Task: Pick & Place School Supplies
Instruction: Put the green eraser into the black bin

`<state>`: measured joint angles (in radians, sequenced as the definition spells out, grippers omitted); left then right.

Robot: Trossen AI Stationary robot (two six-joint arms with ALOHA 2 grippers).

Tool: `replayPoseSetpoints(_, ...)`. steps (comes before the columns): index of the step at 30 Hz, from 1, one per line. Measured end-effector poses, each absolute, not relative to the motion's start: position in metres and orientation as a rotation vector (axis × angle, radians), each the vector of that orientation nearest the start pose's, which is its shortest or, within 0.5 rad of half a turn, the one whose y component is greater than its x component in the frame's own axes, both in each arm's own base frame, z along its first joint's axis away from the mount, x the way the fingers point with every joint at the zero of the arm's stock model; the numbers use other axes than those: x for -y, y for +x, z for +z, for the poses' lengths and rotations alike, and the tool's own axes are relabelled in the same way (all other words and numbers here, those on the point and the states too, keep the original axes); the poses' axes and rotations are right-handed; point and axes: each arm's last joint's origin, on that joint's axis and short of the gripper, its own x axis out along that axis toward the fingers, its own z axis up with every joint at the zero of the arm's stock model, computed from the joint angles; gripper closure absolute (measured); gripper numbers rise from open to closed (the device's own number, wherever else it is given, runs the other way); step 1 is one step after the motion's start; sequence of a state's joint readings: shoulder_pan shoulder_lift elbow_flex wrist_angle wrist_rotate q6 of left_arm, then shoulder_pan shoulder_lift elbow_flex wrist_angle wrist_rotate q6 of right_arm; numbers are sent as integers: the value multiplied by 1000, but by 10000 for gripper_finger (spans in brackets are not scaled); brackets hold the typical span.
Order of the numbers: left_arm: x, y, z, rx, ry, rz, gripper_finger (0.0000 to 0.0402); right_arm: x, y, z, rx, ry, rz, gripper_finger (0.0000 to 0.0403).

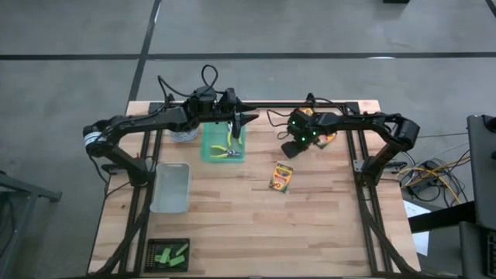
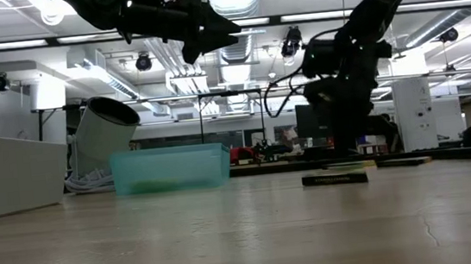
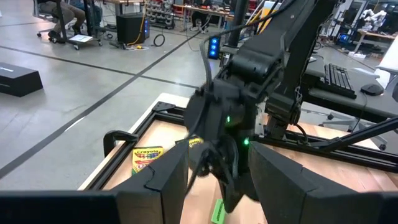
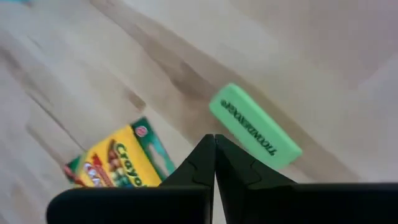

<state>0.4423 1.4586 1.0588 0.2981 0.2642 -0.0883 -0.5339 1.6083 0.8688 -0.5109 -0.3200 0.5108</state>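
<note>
Both arms hang over the far side of the table, neither holding anything.

The left gripper (image 1: 246, 118) hovers with fingers parted above the teal tray (image 1: 208, 149), where pliers (image 1: 225, 149) lie. The right gripper (image 1: 285, 149) is pinched closed, empty, just over a green block (image 4: 255, 126) beside a crayon box (image 4: 118, 160). Another crayon box (image 1: 281, 177) lies mid-table, nearer. More green blocks (image 1: 170, 253) sit in a dark holder (image 1: 153, 245) at the near left, by the clear bin (image 1: 171, 187).
</note>
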Motion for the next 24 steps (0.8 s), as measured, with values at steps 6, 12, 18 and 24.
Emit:
replayPoseSetpoints(6,-136,306,316,-88,-122,182,229,135,250,192,-993,793,-372,394)
replayPoseSetpoints(12,-136,306,316,-88,-118,182,229,129,240,219,-933,631,-294,394)
replayPoseSetpoints(18,-136,306,316,-86,-137,186,229,118,219,234,-995,571,-284,394)
replayPoseSetpoints(24,-138,305,316,-84,-139,252,229,117,209,242,-1010,505,-412,394)
